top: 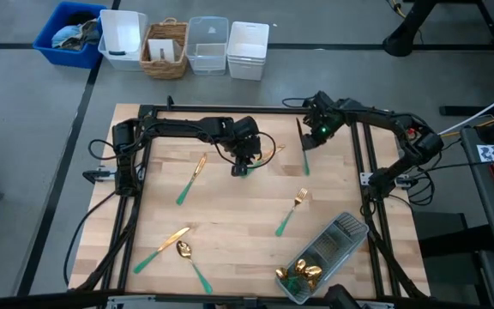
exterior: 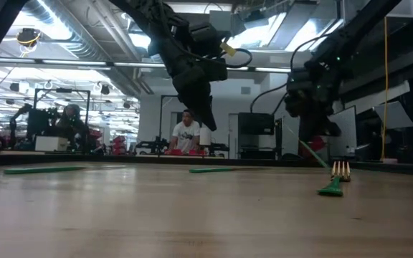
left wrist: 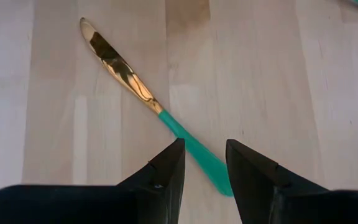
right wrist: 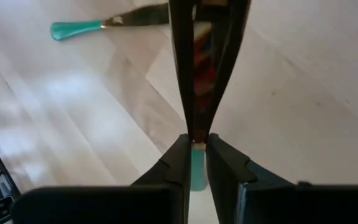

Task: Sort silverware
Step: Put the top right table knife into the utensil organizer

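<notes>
Silverware with gold heads and teal handles lies scattered on the wooden table (top: 230, 215). A knife (left wrist: 148, 99) lies flat under my left gripper (left wrist: 204, 158), which is open, its fingers hovering well above the teal handle (left wrist: 197, 155) without touching it. My right gripper (right wrist: 196, 138), near the table's far right, is shut on another knife (top: 304, 159). More pieces lie flat: a knife (top: 191, 178), a fork (top: 292, 210), a knife (top: 165, 247) and a spoon (top: 191, 257). My right gripper pinches the knife between its two fingers where the teal handle meets the shiny blade (right wrist: 196, 144). The fingers come slanting down from above. The handle (exterior: 314, 154) slants down below the fingers; whether its end rests on the table, I cannot tell.
A clear plastic tray (top: 337, 240) with gold spoons (top: 298, 275) stands at the near right corner. A black frame (top: 230, 110) borders the table. Bins and a basket (top: 165, 47) stand beyond the far edge. The table's middle is bare wood.
</notes>
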{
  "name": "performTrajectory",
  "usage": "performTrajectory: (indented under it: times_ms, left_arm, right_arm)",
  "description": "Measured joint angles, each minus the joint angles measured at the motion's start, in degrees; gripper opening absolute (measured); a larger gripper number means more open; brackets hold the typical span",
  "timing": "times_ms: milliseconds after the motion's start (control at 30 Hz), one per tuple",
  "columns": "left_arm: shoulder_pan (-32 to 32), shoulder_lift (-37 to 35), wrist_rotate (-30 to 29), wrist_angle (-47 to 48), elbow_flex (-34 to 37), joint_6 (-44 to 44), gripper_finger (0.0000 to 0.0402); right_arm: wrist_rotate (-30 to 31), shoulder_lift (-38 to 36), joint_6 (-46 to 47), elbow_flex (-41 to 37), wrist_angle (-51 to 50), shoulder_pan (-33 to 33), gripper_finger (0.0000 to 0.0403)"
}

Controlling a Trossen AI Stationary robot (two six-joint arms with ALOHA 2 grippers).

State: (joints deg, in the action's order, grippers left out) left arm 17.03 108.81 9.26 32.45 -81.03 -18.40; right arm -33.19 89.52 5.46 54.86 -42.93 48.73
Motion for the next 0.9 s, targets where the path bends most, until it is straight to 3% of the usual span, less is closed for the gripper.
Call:
performTrajectory:
  times_ms: [200, 300, 533, 900]
  left_arm:
    - [0.0, 0.0, 0.0, -2.4, 0.1, 0.3, 0.0109]
    - [0.0, 0.0, 0.0, -13.9, 2.6, 3.9, 0.0109]
    - [0.0, 2.5, -2.7, -45.1, 9.3, 21.0, 0.0109]
    - [0.8, 10.9, -9.4, -63.8, 9.3, 44.0, 0.0109]
  right_arm:
    - [0.0, 0.0, 0.0, 0.7, 0.5, 0.0, 0.0048]
    - [0.0, 0.0, 0.0, 0.7, 1.1, 0.0, 0.0048]
    - [0.1, 0.0, 0.0, 0.7, 1.3, 0.0, 0.0048]
    - [0.1, -0.1, 0.0, 0.7, 1.3, 0.0, 0.0048]
